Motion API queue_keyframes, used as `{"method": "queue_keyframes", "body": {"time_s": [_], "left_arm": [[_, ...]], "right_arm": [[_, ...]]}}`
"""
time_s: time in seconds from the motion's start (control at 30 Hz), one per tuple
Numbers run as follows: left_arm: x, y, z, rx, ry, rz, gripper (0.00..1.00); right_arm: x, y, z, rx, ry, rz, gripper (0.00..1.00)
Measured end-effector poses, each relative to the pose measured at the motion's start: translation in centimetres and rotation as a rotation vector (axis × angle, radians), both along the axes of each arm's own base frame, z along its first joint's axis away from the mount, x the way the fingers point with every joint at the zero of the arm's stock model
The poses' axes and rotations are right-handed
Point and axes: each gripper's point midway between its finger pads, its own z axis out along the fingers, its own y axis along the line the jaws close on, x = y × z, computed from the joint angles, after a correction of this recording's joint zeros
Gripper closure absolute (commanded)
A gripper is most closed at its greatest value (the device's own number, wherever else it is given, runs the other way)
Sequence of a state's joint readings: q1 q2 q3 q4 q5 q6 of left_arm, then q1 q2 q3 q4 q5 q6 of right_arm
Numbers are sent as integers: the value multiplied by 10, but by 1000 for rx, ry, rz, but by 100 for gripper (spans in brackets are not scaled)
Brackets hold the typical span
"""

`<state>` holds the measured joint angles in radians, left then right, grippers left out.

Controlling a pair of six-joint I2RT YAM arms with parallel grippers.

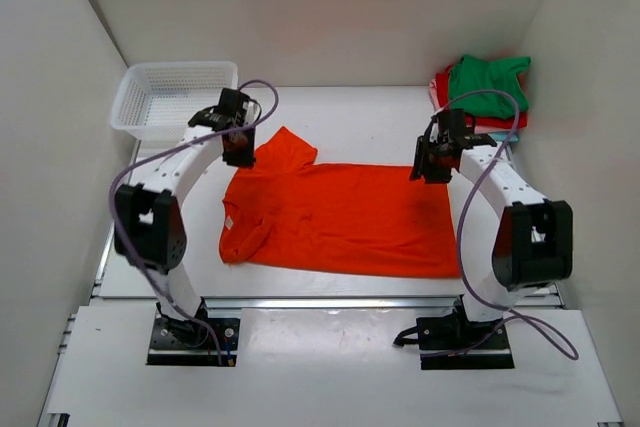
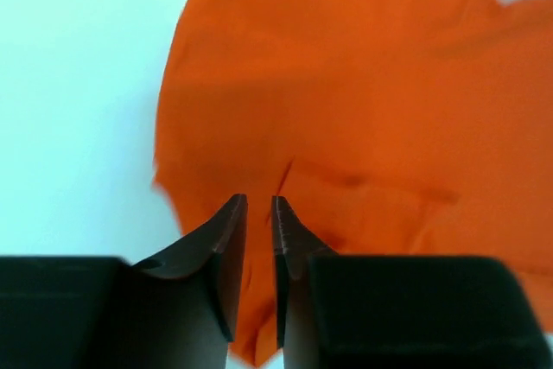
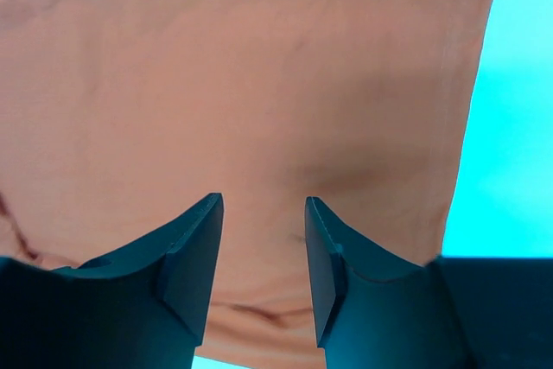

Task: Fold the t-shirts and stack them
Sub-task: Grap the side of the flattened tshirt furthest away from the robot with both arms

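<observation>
While the orange t-shirt [image 1: 340,217] lies flat, we see both hands above it.
Left hand [image 2: 259,202] barely parted; right hand [image 3: 263,202] spread wider.

Left white-and-black arm [image 1: 165,172] arches forward from its base, elbow raised; its black two-finger left gripper [image 2: 259,202] points down, jaws parted by only a narrow slit; right white-and-black arm [image 1: 497,179] mirrors it; black two-finger right gripper [image 3: 263,205] points down, jaws clearly apart
</observation>
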<state>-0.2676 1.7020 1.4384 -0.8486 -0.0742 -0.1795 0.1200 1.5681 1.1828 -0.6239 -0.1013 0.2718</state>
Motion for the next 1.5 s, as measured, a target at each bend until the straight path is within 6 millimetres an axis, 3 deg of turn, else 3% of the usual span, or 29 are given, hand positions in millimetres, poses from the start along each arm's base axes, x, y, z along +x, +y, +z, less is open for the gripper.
{"method": "queue_keyframes", "body": {"time_s": [0.03,0.07,0.37,0.47,0.6,0.77,0.83,0.9,0.97,1.17,1.2,1.23,1.37,1.47,1.5], "left_arm": [[14,-5,-3,-22,-5,1,54],[29,-9,-7,-43,-9,1,51],[154,-49,-34,-202,-113,12,44],[187,-65,-45,-231,-138,-2,44],[212,-82,-69,-234,-131,-16,41],[208,-91,-104,-206,-56,-28,40],[205,-91,-104,-197,-50,-29,53],[200,-92,-108,-190,-39,-33,80],[196,-92,-110,-187,-28,-41,97],[196,-93,-110,-213,-21,-47,100],[196,-93,-110,-216,-20,-48,88],[196,-93,-110,-219,-18,-50,56],[195,-91,-105,-236,-17,-46,38],[193,-85,-103,-233,-17,-32,24],[192,-83,-102,-232,-15,-26,24]], "right_arm": [[4,-2,-4,-3,12,-3,59],[9,-4,-9,-8,24,-7,58],[47,-25,-43,-15,95,-67,55],[55,-37,-42,-14,90,-98,54],[65,-52,-36,-11,64,-139,55],[70,-70,-34,-8,49,-181,52],[71,-75,-34,-5,47,-197,50],[71,-77,-34,-3,46,-206,49],[73,-81,-38,1,49,-220,47],[76,-83,-56,16,77,-236,46],[76,-82,-61,19,86,-239,46],[76,-82,-65,21,97,-244,46],[76,-80,-84,13,141,-251,45],[81,-80,-81,3,129,-255,44],[81,-81,-82,-1,130,-258,44]]}}
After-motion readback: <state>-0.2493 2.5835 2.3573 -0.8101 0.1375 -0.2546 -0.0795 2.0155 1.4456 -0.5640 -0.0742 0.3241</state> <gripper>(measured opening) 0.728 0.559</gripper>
